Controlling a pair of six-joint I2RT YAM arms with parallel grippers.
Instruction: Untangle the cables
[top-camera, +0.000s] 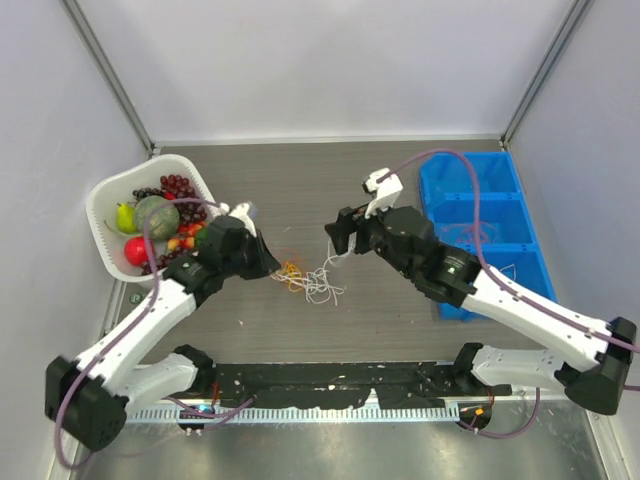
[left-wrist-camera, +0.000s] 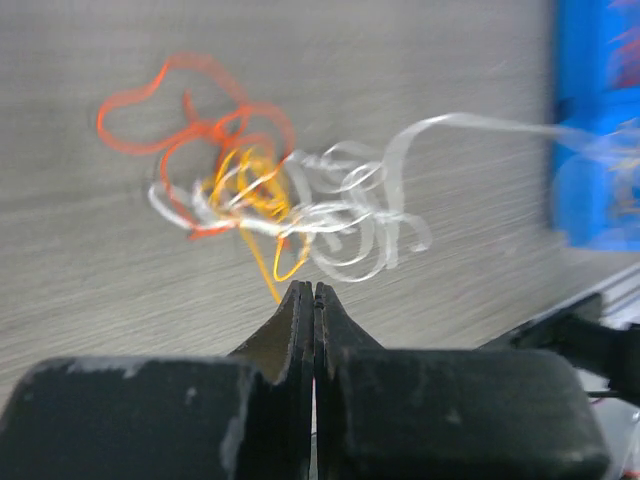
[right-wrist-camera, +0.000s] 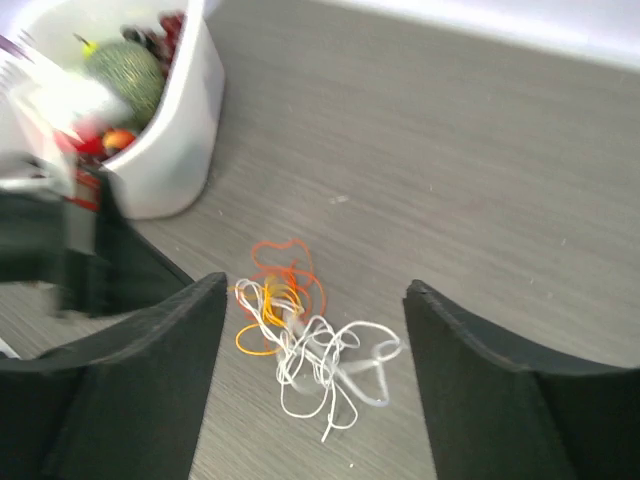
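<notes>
A loose knot of thin, floppy cables (top-camera: 310, 278) in orange, yellow and white lies on the grey wood-grain tabletop (top-camera: 300, 190), about midway between its left and right edges and nearer the near edge than the far one. The orange and yellow loops sit on the left of the knot and the white ones spread out to the right.

The left gripper (top-camera: 268, 262) is at the left side of the knot, and in its wrist view its black jaws are clenched tight with no gap. A yellow strand of the cables (left-wrist-camera: 270, 200) runs down to the very tip of the left gripper (left-wrist-camera: 313, 290); I cannot tell whether it is pinched there.

The right gripper (top-camera: 338, 235) hangs above the right side of the knot, released. Its black fingers (right-wrist-camera: 150, 380) stand wide apart with nothing between them, and a white strand still rises off the tabletop towards them.

A white plastic basket (top-camera: 100, 200) of fruit stands at the far left corner. A blue plastic compartment tray (top-camera: 505, 175) runs along the right edge.
</notes>
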